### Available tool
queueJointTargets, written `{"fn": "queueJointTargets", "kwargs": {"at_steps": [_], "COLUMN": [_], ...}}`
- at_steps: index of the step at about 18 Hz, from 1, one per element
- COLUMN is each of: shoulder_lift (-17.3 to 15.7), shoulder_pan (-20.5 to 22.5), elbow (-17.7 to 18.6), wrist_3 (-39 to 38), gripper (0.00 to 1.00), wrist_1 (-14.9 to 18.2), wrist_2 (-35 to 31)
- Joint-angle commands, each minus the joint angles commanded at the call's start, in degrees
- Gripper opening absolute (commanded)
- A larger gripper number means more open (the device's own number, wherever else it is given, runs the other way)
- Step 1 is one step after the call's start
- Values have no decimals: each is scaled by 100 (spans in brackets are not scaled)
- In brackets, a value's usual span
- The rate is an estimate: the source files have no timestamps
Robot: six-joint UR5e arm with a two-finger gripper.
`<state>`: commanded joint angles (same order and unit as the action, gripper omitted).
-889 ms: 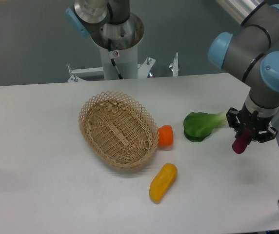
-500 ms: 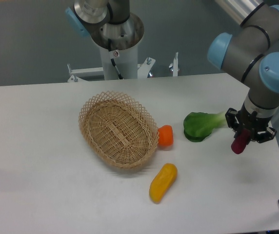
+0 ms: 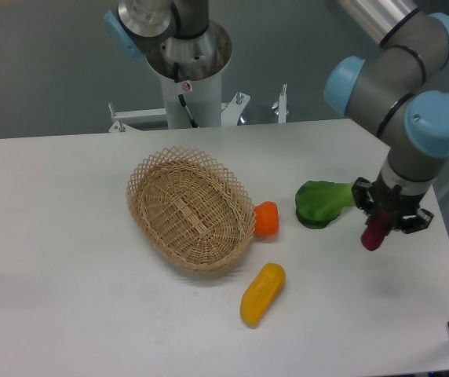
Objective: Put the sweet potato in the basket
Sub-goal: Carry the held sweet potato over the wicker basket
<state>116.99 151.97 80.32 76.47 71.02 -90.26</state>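
Carry step, by my reading — gripper (image 3: 379, 224) clamps the sweet potato (image 3: 373, 233) above the table's right side, beside the leafy green (image 3: 321, 203); next it must travel left to the basket (image 3: 190, 207).

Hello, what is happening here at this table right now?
The robot arm's gripper holds the sweet potato above the table's right side, next to a leafy green vegetable. The wicker basket is empty, further left. A small orange item and a yellow vegetable lie near the basket.
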Motion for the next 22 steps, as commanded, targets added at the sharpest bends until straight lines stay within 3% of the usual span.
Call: {"fn": "queueJointTargets", "kwargs": {"at_steps": [5,11,17,20,22], "shoulder_lift": [-386,-835,-1274,-1494,-1600], "shoulder_pan": [-378,-879,-1468,-1635,-1732], "elbow": [650,1591,2373,2786,3023], "wrist_3": [-18,-18,-88,-80,-80], "gripper": [15,15,15,16,23], "wrist_1": [-52,-387,-387,-404,-404], "wrist_2": [61,141,141,150,150]}}
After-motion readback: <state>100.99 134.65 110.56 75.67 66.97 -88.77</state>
